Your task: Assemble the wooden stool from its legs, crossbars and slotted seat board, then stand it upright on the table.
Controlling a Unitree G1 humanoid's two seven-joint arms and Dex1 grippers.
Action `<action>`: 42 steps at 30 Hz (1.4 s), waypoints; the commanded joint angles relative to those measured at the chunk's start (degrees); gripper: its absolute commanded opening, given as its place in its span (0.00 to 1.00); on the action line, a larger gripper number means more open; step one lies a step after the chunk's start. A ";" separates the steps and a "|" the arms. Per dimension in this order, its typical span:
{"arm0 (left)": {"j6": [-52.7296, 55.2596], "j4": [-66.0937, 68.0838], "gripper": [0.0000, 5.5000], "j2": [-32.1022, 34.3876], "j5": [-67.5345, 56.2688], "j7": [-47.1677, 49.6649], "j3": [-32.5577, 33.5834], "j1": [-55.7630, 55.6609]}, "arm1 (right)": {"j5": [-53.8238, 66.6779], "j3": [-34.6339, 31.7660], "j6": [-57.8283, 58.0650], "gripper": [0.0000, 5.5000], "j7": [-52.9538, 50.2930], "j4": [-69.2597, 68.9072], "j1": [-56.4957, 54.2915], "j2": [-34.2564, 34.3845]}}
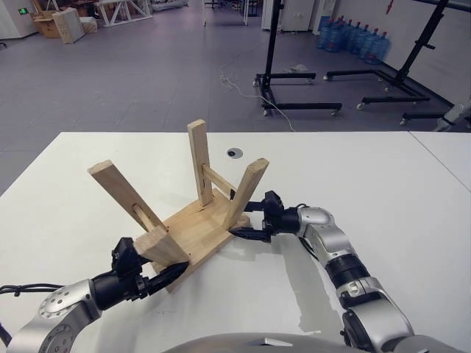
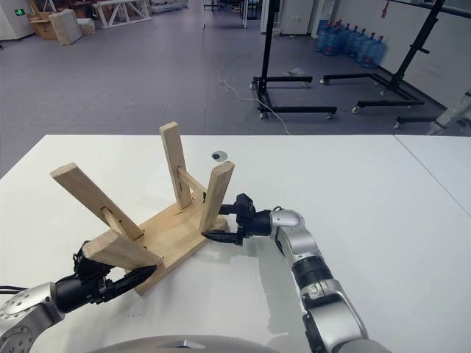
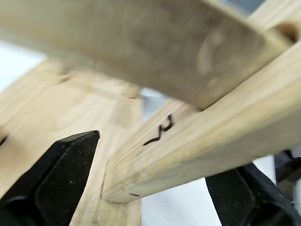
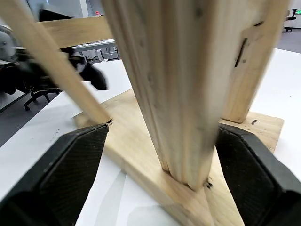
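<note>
The pale wooden stool (image 1: 199, 232) lies upside down near the middle of the white bench (image 1: 383, 184) — slotted seat board flat on the surface, four legs pointing up and splayed. The left gripper (image 1: 165, 273) is spread open, its fingers either side of the near-left leg (image 1: 162, 246). The right gripper (image 1: 243, 219) is spread open too — it straddles the foot of the near-right leg (image 1: 246, 187), gripping nothing.
</note>
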 commanded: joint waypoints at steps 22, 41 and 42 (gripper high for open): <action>-6.78 6.10 0.67 7.05 6.18 -10.37 1.25 -6.08 | -0.69 3.65 -1.19 0.73 -3.12 -14.07 5.23 -6.18; -6.53 5.90 0.41 7.53 5.08 -11.90 3.87 -4.02 | -0.79 4.65 -4.20 0.74 -1.42 -9.48 1.61 -5.79; -6.73 6.22 0.38 7.44 5.29 -11.85 3.77 -4.30 | -0.74 4.83 -4.28 0.74 -1.19 -9.21 1.40 -5.58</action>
